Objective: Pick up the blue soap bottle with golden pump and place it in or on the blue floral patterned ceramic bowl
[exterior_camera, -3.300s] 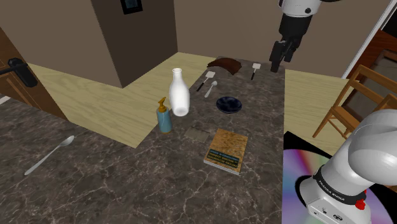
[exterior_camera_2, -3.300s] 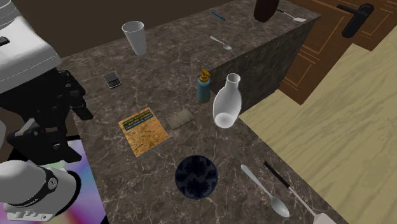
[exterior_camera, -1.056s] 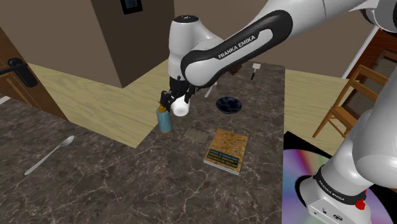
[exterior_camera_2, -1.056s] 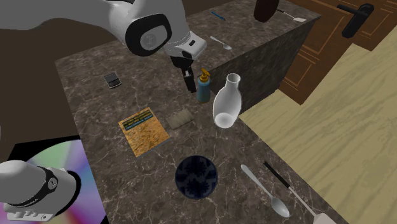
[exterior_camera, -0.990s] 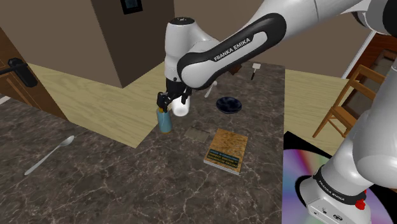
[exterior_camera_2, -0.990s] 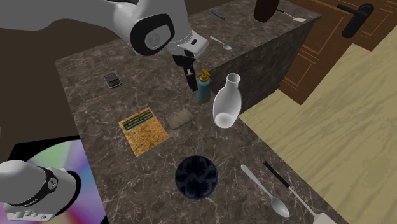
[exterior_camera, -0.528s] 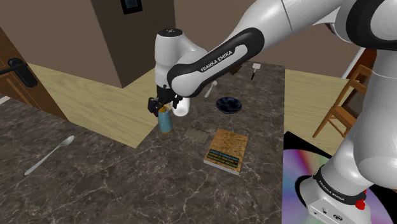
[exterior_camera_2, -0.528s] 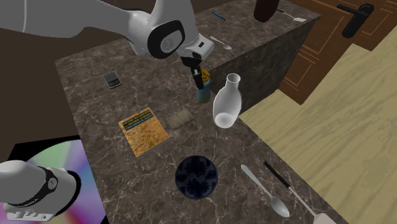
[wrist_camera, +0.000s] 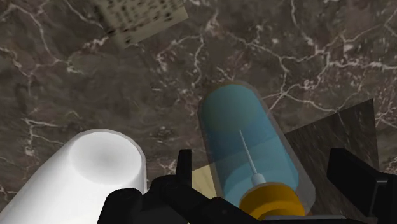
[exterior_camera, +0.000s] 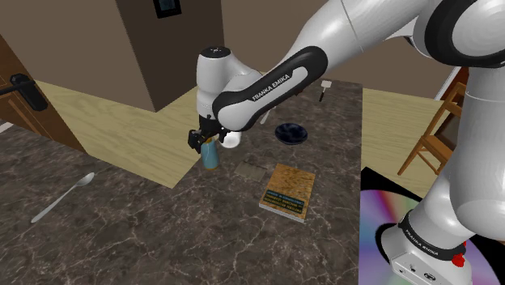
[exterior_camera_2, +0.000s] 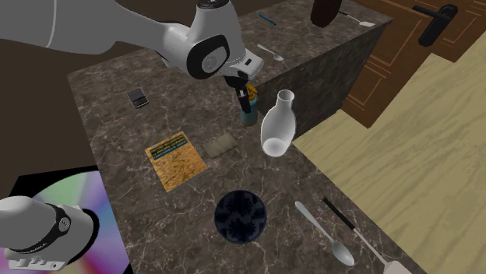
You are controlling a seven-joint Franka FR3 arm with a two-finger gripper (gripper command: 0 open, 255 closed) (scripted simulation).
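The tool (wrist_camera: 265, 162) is released, fingers apart. Likely hazard: the white vase (wrist_camera: 95, 172) stands just beside one finger, so a descent or an off-centre closure could knock it over. A grip taken high, at the golden pump (wrist_camera: 273, 200), might let the blue soap bottle (wrist_camera: 245, 133) swing or slip. That bottle stands upright on the tabletop (wrist_camera: 318, 51), directly below the tool and between its fingers, seemingly untouched by either.

Blue soap bottle (wrist_camera: 248, 133) – golden pump (wrist_camera: 272, 198), white vase (exterior_camera_2: 276, 134), dark-blue patterned bowl (exterior_camera_2: 241, 216), brown white-veined counter (exterior_camera_2: 117, 144)
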